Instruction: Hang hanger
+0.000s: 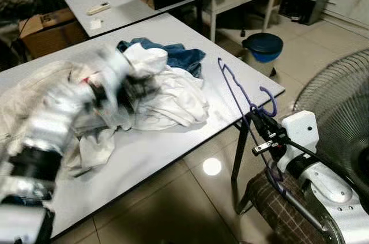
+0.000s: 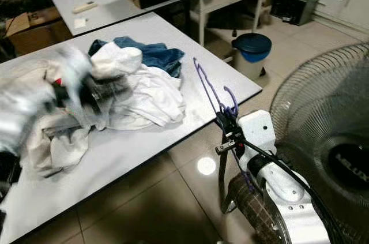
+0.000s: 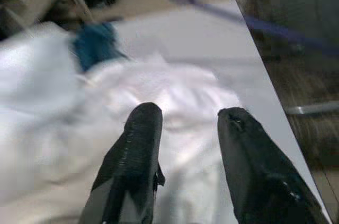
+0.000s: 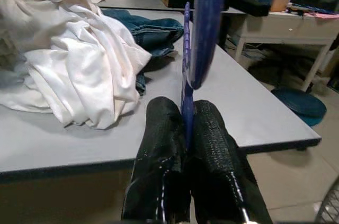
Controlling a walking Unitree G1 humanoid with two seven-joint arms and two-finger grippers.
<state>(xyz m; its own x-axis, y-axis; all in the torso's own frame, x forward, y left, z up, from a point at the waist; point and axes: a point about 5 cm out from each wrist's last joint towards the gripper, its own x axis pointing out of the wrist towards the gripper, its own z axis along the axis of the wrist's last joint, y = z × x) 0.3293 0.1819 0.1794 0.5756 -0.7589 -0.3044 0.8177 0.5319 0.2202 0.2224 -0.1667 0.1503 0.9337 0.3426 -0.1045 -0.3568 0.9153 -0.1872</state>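
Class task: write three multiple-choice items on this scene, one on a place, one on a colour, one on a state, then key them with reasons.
1. Where does the white garment lie?
A. on the table
B. on the floor
C. on the fan

2. What colour is the hanger?
A. red
B. purple
C. green

3. How are the left gripper fingers?
A. shut on the hanger
B. shut on cloth
C. open

Answers:
1 A, the garment is heaped on the grey tabletop beside a blue garment.
2 B, its thin frame shows purple against the table.
3 C, the left wrist view shows a gap between them above the white cloth; the right gripper is the one pinching the hanger.
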